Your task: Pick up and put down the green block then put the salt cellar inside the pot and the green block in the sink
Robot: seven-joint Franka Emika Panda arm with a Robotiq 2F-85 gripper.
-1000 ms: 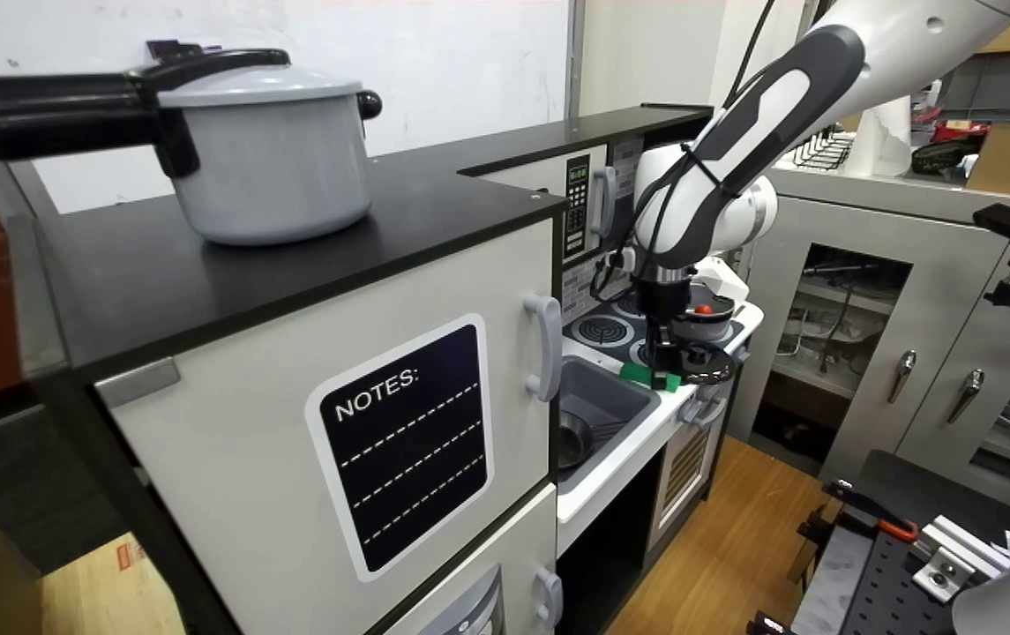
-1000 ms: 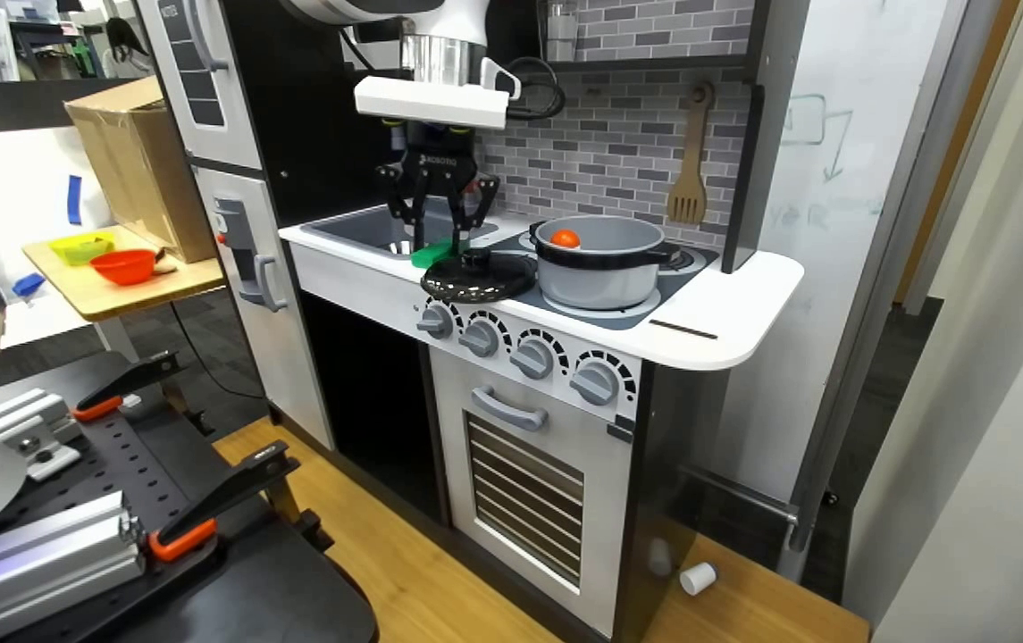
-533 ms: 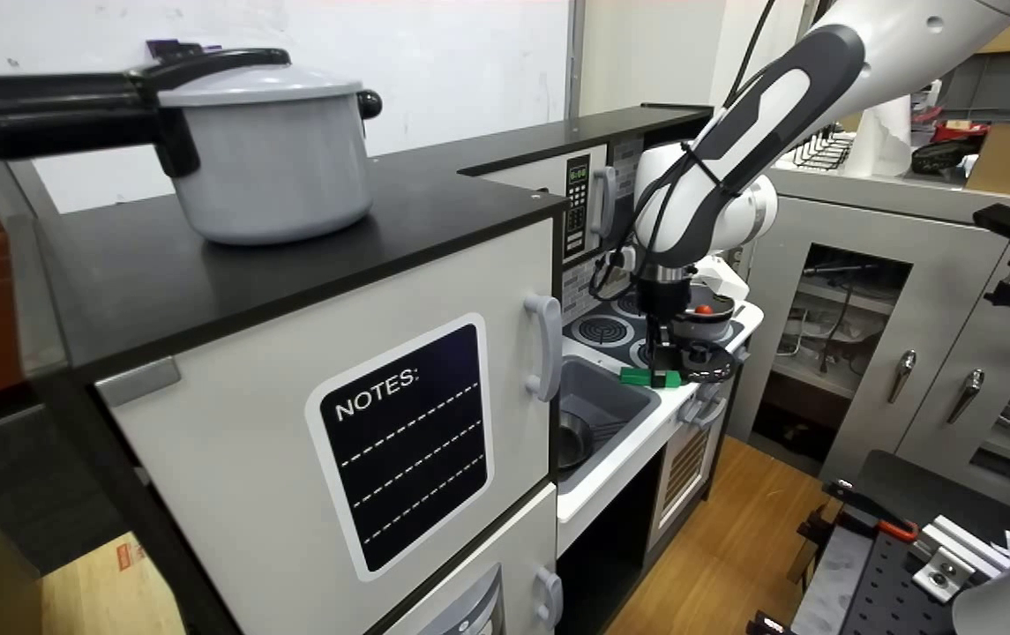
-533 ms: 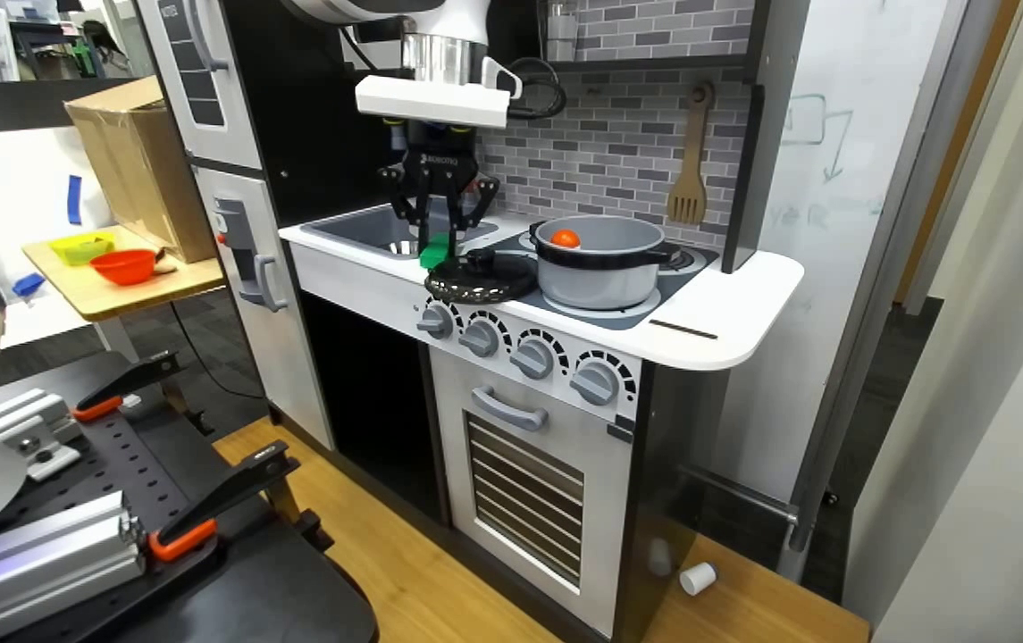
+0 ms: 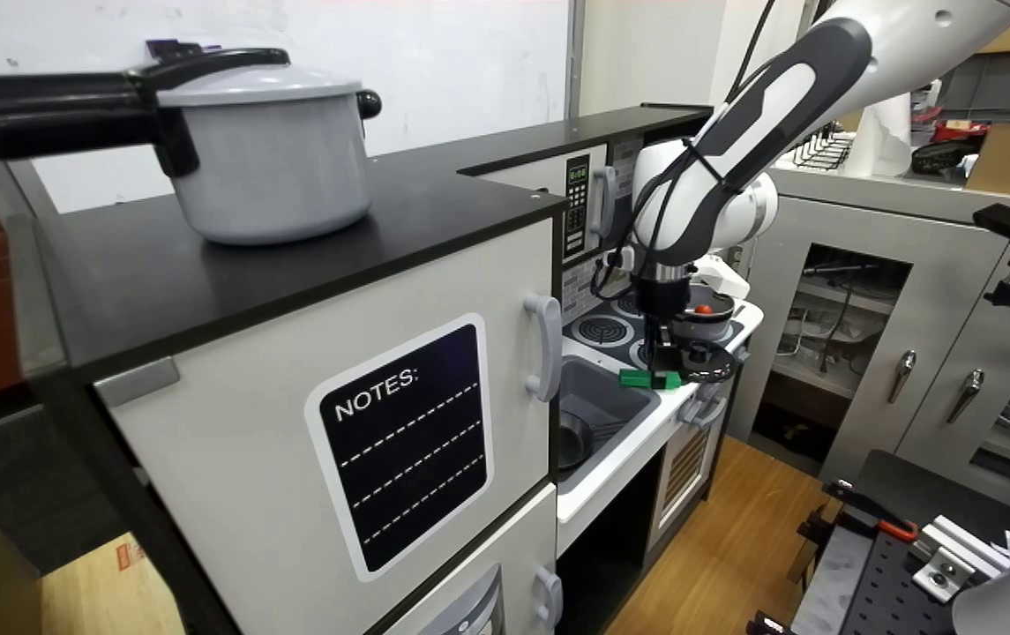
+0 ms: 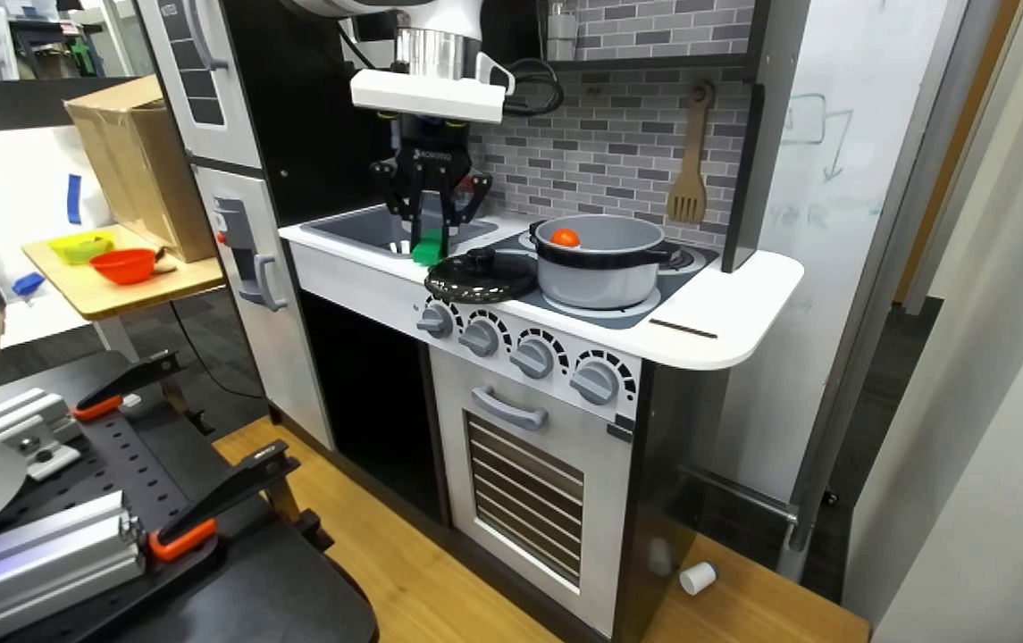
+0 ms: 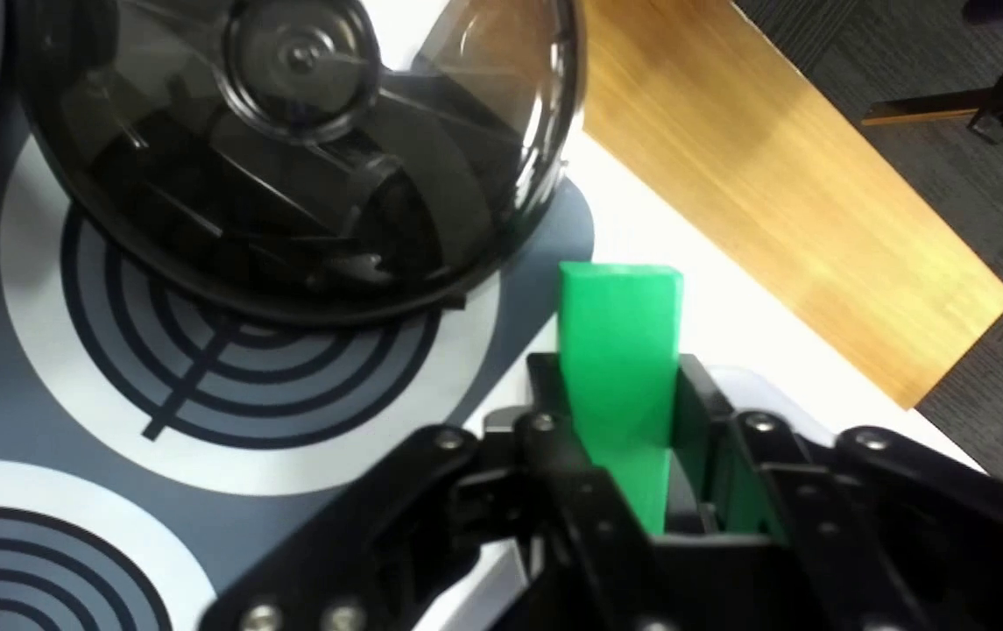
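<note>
gripping the green block (image 7: 622,320), the tool (image 6: 431,250) stands with jaws closed against the block's long sides, nearer the front end in an exterior view. block located at the strip of white worktop (image 6: 734,304) between the grey sink (image 5: 615,392) and the glass pot lid (image 6: 482,280); contact with the surface cannot be told. governing relation: long axis roughly front to back, alongside the sink's edge, so transfer there looks, in my judgement, a short sideways move. change from half a second earlier: tool and block appear slightly further sinkward; lid unmoved.
</note>
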